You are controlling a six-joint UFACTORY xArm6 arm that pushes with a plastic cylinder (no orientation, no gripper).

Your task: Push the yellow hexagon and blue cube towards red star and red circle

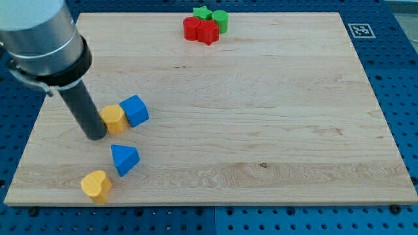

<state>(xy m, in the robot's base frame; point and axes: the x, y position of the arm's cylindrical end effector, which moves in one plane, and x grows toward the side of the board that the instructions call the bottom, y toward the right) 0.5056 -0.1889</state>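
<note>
The yellow hexagon [114, 119] lies at the view's left, touching the blue cube [135, 109] on its right. My tip [96, 136] rests against the hexagon's left side. The red circle [191, 29] and the red star [208, 32] sit together at the view's top middle, far from the tip.
A green star [202, 13] and a green circle [220, 20] sit packed against the red pair. A blue triangle [124, 159] and a yellow heart [96, 186] lie below the hexagon near the wooden board's [261, 130] bottom left edge.
</note>
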